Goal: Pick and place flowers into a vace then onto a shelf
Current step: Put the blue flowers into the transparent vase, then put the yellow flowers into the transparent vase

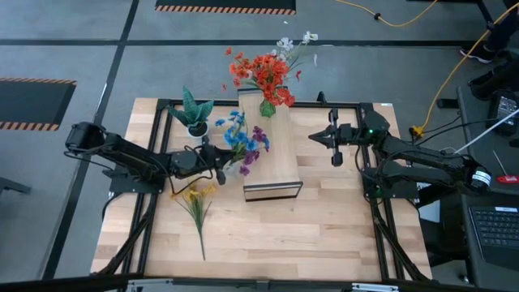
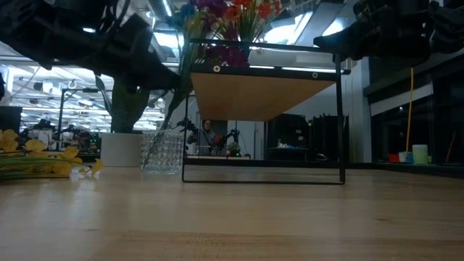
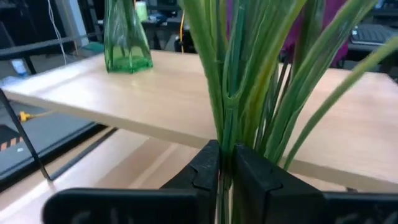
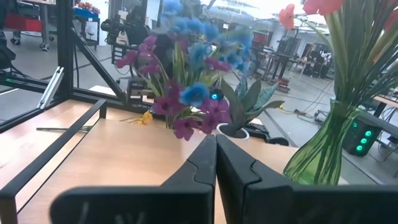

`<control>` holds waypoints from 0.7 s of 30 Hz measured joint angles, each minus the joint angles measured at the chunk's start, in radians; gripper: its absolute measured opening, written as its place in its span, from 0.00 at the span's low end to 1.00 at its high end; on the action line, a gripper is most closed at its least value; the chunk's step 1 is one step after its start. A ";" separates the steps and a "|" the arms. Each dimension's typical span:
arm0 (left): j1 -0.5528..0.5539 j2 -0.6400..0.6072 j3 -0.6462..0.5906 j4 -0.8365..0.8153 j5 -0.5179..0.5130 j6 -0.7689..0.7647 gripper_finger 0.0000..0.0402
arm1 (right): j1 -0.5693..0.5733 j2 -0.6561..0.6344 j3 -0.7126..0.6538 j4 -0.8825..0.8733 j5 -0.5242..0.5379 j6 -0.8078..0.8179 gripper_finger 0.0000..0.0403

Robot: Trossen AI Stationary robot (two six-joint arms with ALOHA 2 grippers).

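From my seat I see the yellow flowers [image 1: 195, 199] lying flat on the pale plank tabletop [image 1: 268, 235], and just past them my left gripper [image 1: 220, 169] pinches the thin green stems of the blue and purple flowers [image 1: 243, 144], which stand in a faceted clear glass vase [image 2: 162, 151] beside the shelf [image 1: 272, 150]. A smooth green glass vase [image 1: 267, 107] of red-orange flowers [image 1: 261, 75] stands on that raised wooden shelf. To the right, the right gripper [image 1: 335, 138] hangs above the tabletop, fingers pressed together on nothing.
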 joint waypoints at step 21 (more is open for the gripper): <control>-0.121 -0.019 0.001 -0.087 -0.237 -0.033 0.38 | 0.000 0.000 0.000 -0.036 0.000 0.000 0.03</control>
